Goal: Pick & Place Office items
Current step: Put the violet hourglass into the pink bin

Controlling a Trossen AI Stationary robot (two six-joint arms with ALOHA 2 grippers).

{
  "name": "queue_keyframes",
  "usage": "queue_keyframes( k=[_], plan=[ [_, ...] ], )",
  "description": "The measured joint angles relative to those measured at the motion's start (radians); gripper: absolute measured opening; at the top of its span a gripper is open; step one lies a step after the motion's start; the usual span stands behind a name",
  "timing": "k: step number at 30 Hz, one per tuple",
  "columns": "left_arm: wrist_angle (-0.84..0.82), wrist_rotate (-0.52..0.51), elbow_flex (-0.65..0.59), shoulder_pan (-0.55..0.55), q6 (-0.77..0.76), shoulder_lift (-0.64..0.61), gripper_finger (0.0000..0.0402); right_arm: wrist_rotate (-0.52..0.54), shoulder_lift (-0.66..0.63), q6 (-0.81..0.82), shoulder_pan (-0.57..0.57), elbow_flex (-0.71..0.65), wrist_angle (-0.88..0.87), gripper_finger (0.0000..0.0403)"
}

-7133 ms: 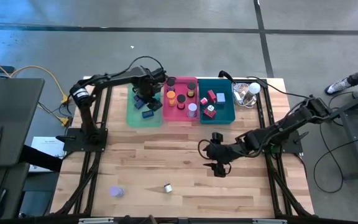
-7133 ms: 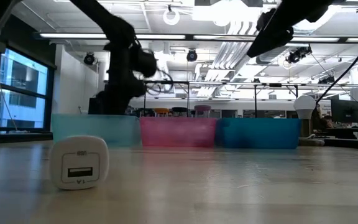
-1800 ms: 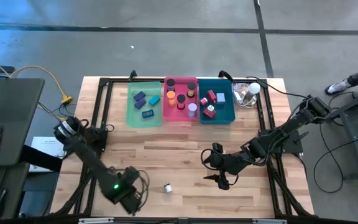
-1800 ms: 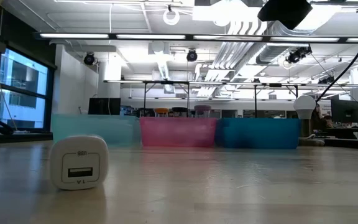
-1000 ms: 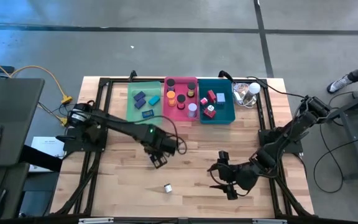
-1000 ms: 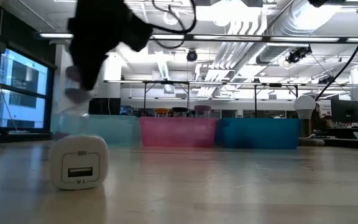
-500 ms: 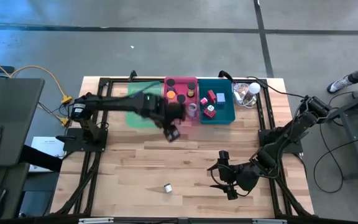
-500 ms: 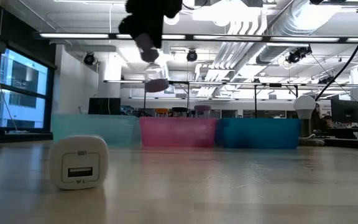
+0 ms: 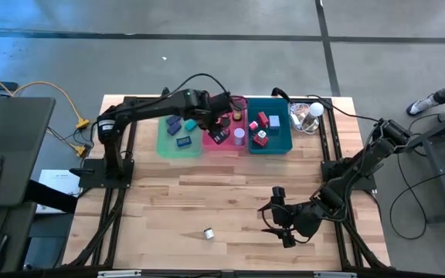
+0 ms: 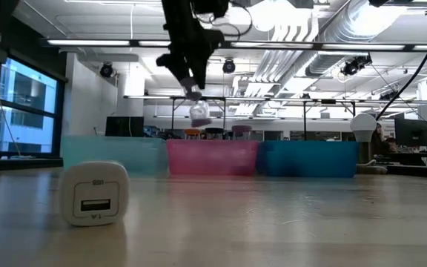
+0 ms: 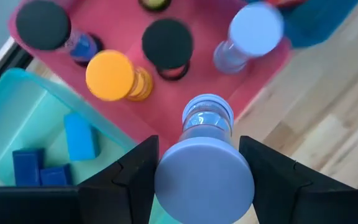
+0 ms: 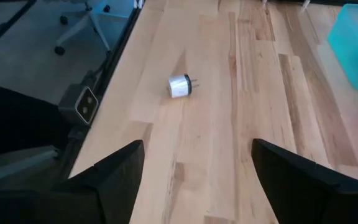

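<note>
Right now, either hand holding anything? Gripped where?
Left hand holds a lavender-capped cylinder by its sides, over the pink tray. Right hand is open, empty.

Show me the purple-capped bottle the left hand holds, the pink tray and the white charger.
Purple bottle (image 11: 204, 173): left wrist view, on its round cap.
Pink tray (image 10: 213, 157): low view, on its front wall.
White charger (image 10: 95, 193): low view, on its front face.

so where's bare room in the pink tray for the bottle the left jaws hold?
Pink tray: bare floor directly under the held lavender-capped bottle, near the corner by the wood. Crowded beyond: orange-capped, two black-capped and another lavender-capped bottle.
</note>
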Motion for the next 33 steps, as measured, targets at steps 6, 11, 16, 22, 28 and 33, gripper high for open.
queue_keyframes(
  k=[6,11,16,22,28,33],
  plan=[
    [-0.009,0.002,0.000,0.001,0.023,0.078,0.0193,0.026,0.000,0.005,0.000,0.000,-0.032,0.0286],
    [0.004,-0.004,0.000,0.004,-0.011,0.117,0.0193,0.029,0.000,0.005,-0.003,0.000,-0.037,0.0286],
    [0.011,-0.010,0.000,0.015,-0.015,0.132,0.0193,0.027,0.004,0.005,-0.003,0.000,-0.037,0.0286],
    [0.025,-0.013,-0.002,0.037,-0.014,0.139,0.0193,0.025,0.038,0.006,-0.006,0.000,-0.038,0.0286],
    [0.019,0.021,-0.002,0.046,-0.025,0.139,0.0193,0.022,0.076,0.008,-0.008,0.000,-0.037,0.0286],
    [-0.005,0.032,-0.002,0.043,-0.028,0.160,0.0193,0.018,0.095,0.009,-0.008,0.000,-0.039,0.0286]
  ],
)
